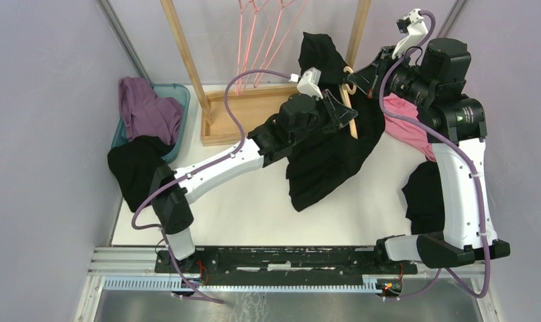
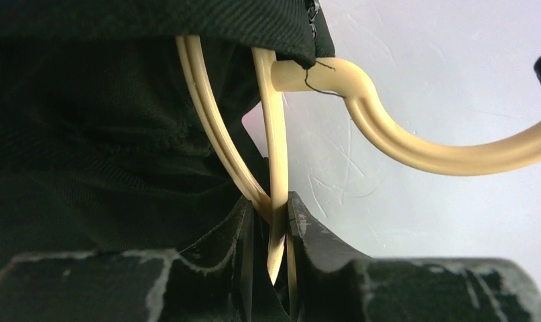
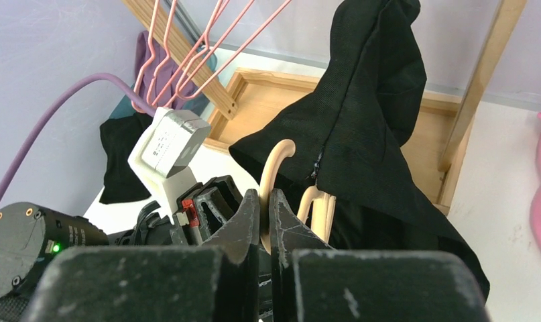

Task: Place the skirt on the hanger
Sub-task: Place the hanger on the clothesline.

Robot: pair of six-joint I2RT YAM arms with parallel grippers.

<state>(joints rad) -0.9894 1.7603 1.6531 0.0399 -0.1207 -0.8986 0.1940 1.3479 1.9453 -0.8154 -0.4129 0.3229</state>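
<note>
The black pleated skirt (image 1: 334,154) hangs off the beige hanger (image 1: 350,107) held above the table, its hem spilling down toward the middle. My left gripper (image 1: 339,111) is shut on the hanger's arm (image 2: 275,174); skirt fabric (image 2: 86,134) drapes over that arm to the left and above. My right gripper (image 1: 365,79) is shut on the hanger's round hook (image 3: 273,161). In the right wrist view the skirt (image 3: 368,127) rises in a peak over the hanger and falls to the right. The hook (image 2: 415,144) curves to the right in the left wrist view.
A wooden rack (image 1: 254,107) with thin pink wire hangers (image 1: 264,33) stands at the back. A teal bin (image 1: 177,94) with a purple garment is at the back left, black garments lie at left (image 1: 137,168) and right (image 1: 422,194), a pink garment (image 1: 408,121) lies under my right arm.
</note>
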